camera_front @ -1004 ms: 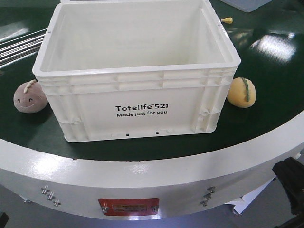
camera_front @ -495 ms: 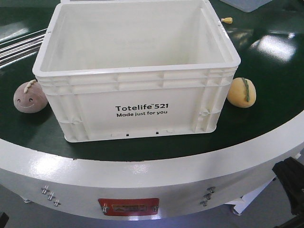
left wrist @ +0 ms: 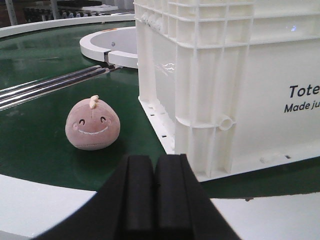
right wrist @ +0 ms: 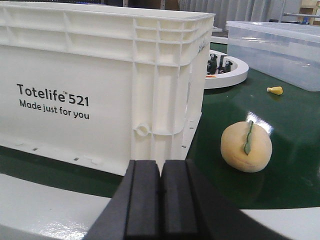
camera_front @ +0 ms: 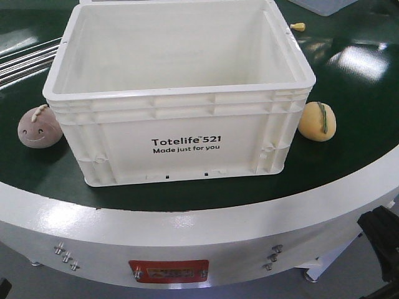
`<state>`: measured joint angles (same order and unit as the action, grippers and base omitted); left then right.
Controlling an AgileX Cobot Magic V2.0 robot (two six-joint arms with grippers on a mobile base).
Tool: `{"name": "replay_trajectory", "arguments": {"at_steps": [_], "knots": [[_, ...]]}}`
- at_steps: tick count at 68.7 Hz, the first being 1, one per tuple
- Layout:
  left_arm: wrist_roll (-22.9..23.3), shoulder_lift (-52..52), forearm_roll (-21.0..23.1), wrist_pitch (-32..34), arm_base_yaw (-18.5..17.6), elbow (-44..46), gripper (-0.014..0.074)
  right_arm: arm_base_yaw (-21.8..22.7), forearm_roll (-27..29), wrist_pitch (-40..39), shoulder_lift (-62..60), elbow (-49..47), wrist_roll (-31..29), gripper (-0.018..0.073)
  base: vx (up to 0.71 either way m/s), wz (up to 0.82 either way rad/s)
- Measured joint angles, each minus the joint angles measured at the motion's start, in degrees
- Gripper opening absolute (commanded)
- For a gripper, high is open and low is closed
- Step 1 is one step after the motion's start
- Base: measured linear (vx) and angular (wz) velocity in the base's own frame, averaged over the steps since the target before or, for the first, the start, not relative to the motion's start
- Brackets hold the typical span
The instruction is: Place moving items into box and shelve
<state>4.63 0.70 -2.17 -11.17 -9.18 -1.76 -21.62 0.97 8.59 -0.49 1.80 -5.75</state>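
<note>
A white Totelife box (camera_front: 181, 143) stands open and empty on the green turntable (camera_front: 349, 143). A pink smiling plush (camera_front: 38, 128) lies left of it and shows in the left wrist view (left wrist: 92, 125). A yellow plush with a green stem (camera_front: 317, 121) lies right of it and shows in the right wrist view (right wrist: 246, 146). My left gripper (left wrist: 154, 162) is shut and empty, in front of the white rim, to the left of the box's left corner (left wrist: 200, 90). My right gripper (right wrist: 161, 167) is shut and empty, in front of the box's right corner (right wrist: 160, 85).
A small yellow item (camera_front: 298, 27) lies behind the box, also in the right wrist view (right wrist: 275, 90). A clear plastic bin (right wrist: 280, 47) stands at the back right. Metal rails (left wrist: 50, 87) cross the table at the left. The white outer rim (camera_front: 187, 224) runs along the front.
</note>
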Motion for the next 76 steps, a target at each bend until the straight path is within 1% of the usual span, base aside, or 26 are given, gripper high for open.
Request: {"name": "replay_trajectory", "arguments": {"at_steps": [76], "knots": [[0.0, 0.0, 0.0, 0.0, 0.0, 0.0, -0.0026, 0.0, -0.2, 0.0, 0.0, 0.0, 0.0, -0.0015, 0.0, 0.0]]}}
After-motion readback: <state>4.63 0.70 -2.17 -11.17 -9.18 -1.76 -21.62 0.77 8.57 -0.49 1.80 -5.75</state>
